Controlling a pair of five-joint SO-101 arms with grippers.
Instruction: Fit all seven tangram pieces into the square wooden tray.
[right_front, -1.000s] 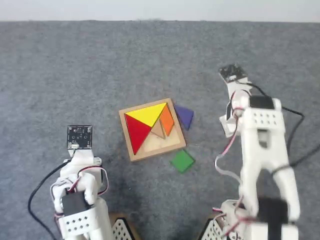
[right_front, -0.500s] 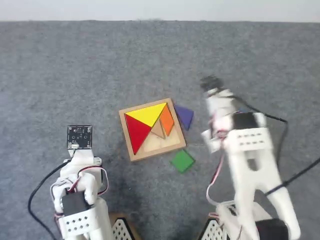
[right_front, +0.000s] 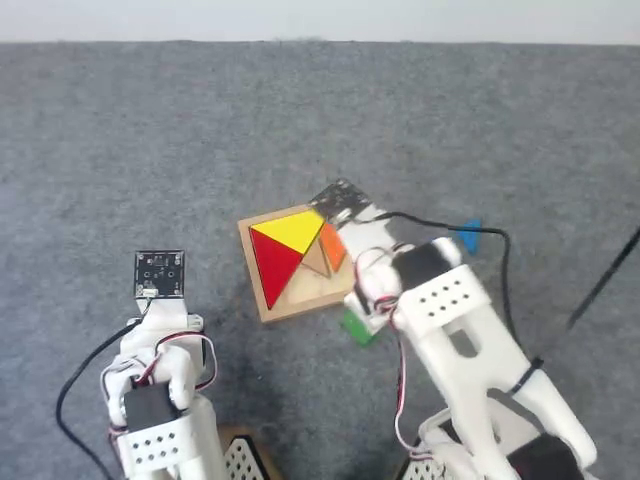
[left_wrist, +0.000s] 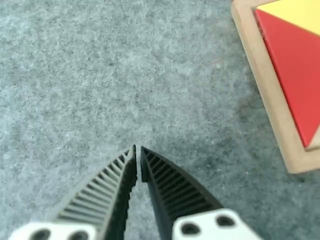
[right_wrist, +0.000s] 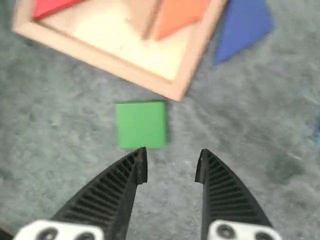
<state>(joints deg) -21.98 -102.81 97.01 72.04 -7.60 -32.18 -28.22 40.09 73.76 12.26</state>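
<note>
The square wooden tray (right_front: 266, 303) lies mid-table holding a yellow triangle (right_front: 293, 230), a red triangle (right_front: 273, 262), an orange piece (right_front: 333, 247) and a wood-coloured triangle (right_front: 316, 263). My right arm (right_front: 432, 292) hangs over the tray's right edge. Its gripper (right_wrist: 171, 165) is open, just short of a green square (right_wrist: 141, 125) that lies on the carpet beside the tray rim (right_wrist: 165, 85). A dark blue piece (right_wrist: 243, 24) lies outside the tray corner. My left gripper (left_wrist: 138, 150) is shut over bare carpet, apart from the tray (left_wrist: 267, 100).
A small blue piece (right_front: 469, 234) lies on the grey carpet to the right of the tray. My left arm (right_front: 155, 395) stays at the near left. Open carpet stretches behind the tray and to the far left.
My right arm has swung left from beside the tray to over its right edge, now covering the dark blue piece and part of the green square. The left arm has not moved.
</note>
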